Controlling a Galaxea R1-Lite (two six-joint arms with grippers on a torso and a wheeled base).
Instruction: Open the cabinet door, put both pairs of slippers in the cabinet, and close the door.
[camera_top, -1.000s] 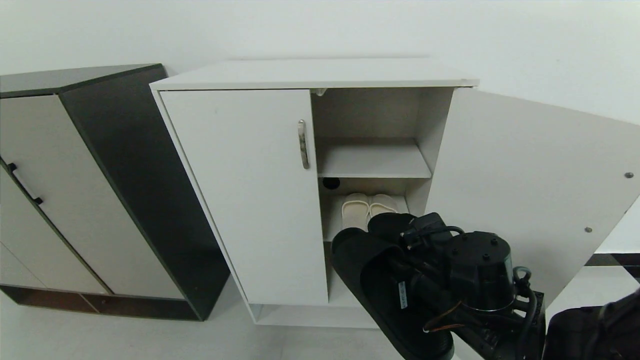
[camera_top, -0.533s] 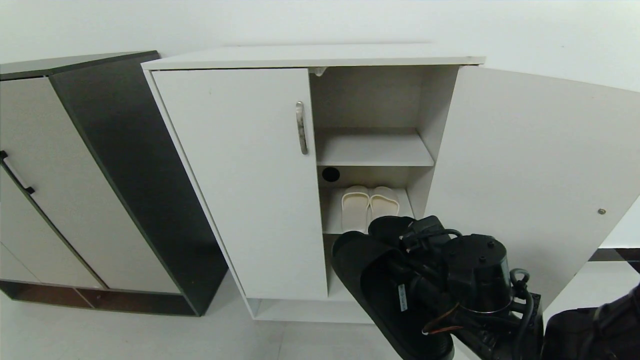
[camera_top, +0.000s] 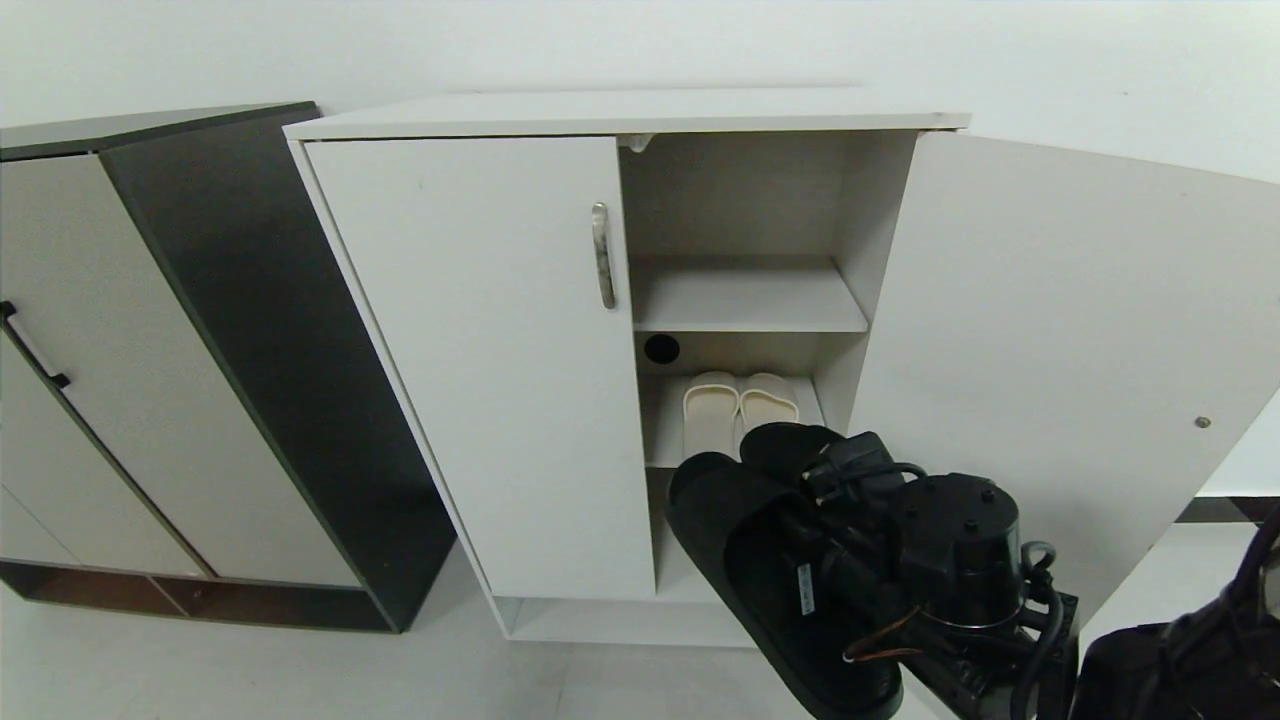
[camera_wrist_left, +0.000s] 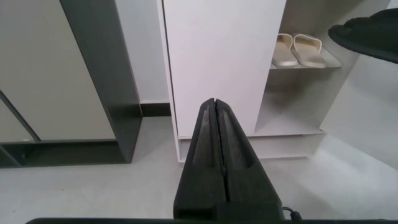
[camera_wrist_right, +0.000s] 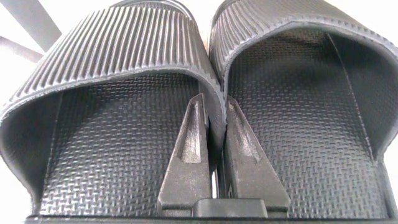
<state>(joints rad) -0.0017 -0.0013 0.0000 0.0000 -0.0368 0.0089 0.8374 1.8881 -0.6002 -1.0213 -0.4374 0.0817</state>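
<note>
**Black pair held at the open cabinet, cream pair already on a shelf**

The right gripper is clenched on the black slippers. Its two fingers pinch the adjoining side walls of the two straps together, so both slippers hang from it side by side. It holds them in front of the open right half of the white cabinet, toes pointing toward the opening.

Just beyond the gripper and a little above it, the cream slippers lie side by side on the middle shelf. They sit apart from the black pair. The upper shelf is higher up. The open door is swung wide to the gripper's right. To its left, the other door is shut, its metal handle upright near the inner edge.

The left gripper is pressed closed with nothing between its fingers. It hangs low above the pale floor, well apart from both pairs. It faces the foot of the shut door, with a dark cabinet beside the white one.
</note>
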